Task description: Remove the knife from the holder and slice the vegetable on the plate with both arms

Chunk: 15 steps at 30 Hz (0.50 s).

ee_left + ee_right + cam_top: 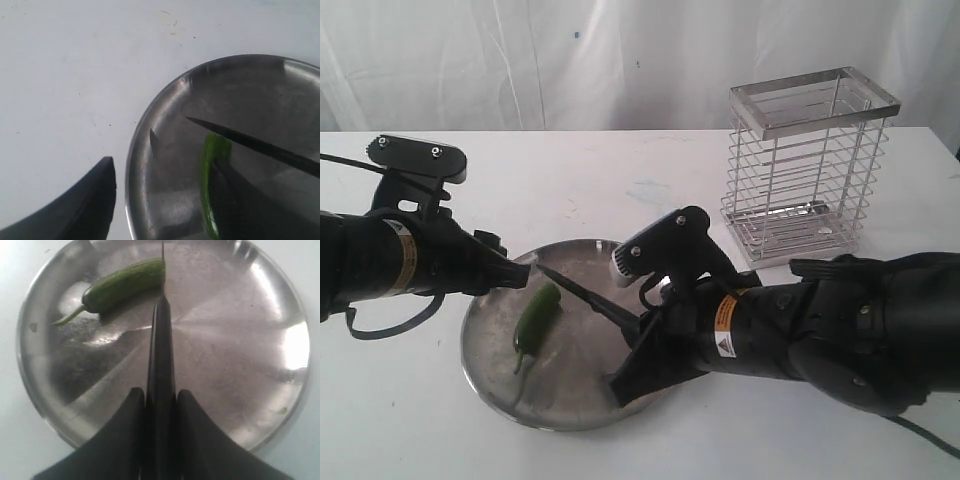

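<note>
**Knife held over the chilli on the plate**

Right gripper (161,405), lowest in the exterior view, is clenched on the black knife (161,350), its two fingers pressed to either side of the handle. From there the blade runs out over the steel plate (495,375), with its tip above the blunt end of the green chilli (536,318). That chilli lies on the left half of the plate, stem toward the front rim. Left gripper (515,273) sits at the plate's left rim, just beside the chilli's upper end; whether it is released or clenched I cannot tell. Behind the right arm (840,325), the wire holder (808,165) stands upright on the white table (620,165), well apart from the plate.
</note>
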Available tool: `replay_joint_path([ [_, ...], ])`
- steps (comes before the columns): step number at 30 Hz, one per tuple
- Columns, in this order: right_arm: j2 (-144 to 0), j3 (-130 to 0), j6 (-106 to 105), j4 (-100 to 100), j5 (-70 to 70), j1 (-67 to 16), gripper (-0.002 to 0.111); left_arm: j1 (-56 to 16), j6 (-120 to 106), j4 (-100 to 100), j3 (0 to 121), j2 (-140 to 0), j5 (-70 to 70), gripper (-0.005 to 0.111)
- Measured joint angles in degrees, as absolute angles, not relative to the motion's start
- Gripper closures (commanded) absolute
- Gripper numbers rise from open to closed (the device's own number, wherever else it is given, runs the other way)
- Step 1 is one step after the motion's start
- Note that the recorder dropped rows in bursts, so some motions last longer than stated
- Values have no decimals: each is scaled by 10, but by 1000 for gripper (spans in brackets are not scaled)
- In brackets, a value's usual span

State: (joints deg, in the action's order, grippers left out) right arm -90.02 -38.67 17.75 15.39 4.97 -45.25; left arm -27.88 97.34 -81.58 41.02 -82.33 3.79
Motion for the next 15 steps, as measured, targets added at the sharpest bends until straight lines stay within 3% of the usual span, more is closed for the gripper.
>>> replay_joint_path([
  [15, -904, -387, 182, 152, 57, -459, 108, -279, 973, -816, 410, -823, 58, 48],
])
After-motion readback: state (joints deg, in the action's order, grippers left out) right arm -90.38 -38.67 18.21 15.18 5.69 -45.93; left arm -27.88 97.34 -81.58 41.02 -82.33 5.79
